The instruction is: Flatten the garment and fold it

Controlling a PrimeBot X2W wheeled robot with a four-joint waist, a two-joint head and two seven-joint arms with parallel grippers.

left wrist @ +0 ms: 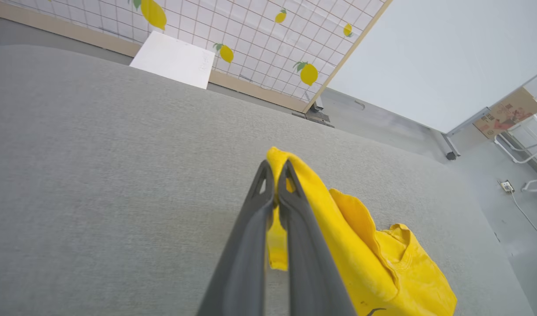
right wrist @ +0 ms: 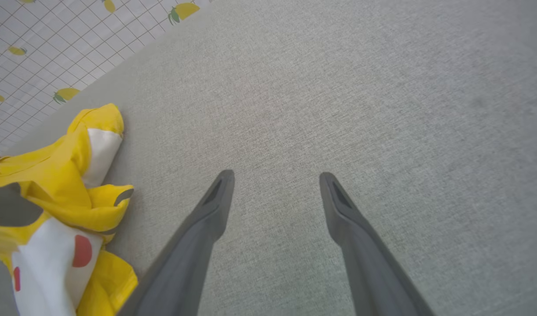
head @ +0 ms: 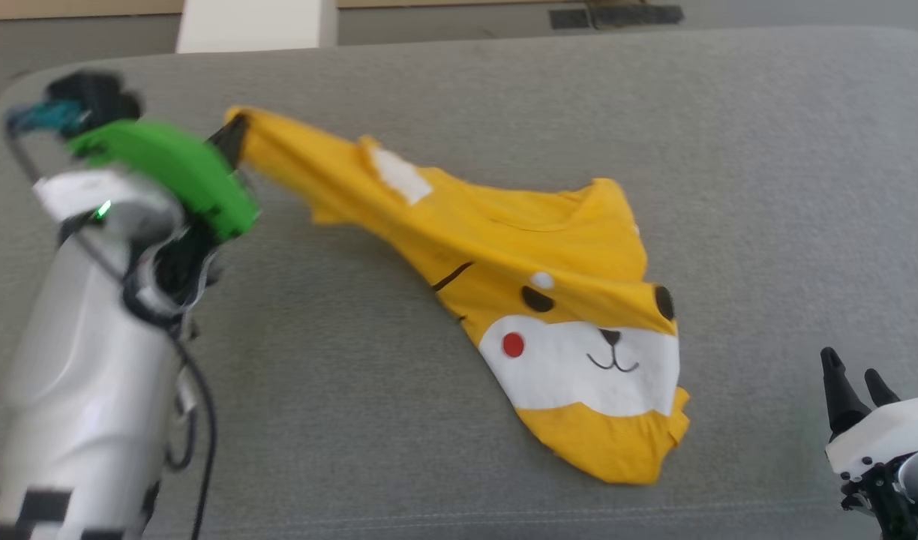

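Since the grey padded surface [head: 766,150] looks grippy, the garment [head: 504,247], bunched across its middle, may drag as a rope rather than spread; its long axis runs from the far-left corner toward the near edge, printed face nearest. The left gripper [left wrist: 276,169] pinches its far tip, which might slip; the right gripper [head: 853,375] gapes empty by the near-right corner

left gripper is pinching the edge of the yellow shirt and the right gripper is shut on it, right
No: the left gripper pinches the edge of the yellow shirt, but the right gripper is open and apart from it, as the right wrist view shows.
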